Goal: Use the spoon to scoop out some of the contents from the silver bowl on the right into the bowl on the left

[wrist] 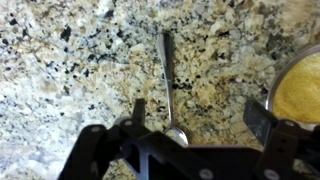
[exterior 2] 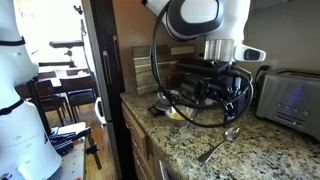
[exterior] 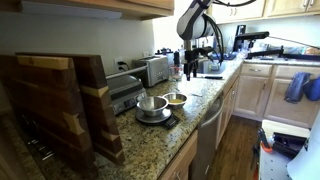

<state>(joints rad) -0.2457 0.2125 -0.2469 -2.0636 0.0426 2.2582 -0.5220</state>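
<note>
A silver spoon (wrist: 168, 75) lies flat on the granite counter, its handle pointing away and its scoop end (wrist: 176, 135) near the gripper body. It also shows in an exterior view (exterior 2: 218, 146). My gripper (wrist: 198, 115) is open and empty and hovers above the spoon, with the spoon lying close to one finger. A silver bowl with yellow contents (wrist: 298, 92) sits at the right edge of the wrist view. Two silver bowls (exterior: 152, 103) (exterior: 176, 99) stand side by side on the counter. In both exterior views the gripper (exterior 2: 226, 92) (exterior: 190, 68) hangs above the counter.
A toaster (exterior 2: 290, 95) stands behind the spoon. Wooden cutting boards (exterior: 60, 105) lean at the near end of the counter, and a contact grill (exterior: 152, 70) stands by the wall. The counter edge (exterior 2: 150, 125) drops off toward the room.
</note>
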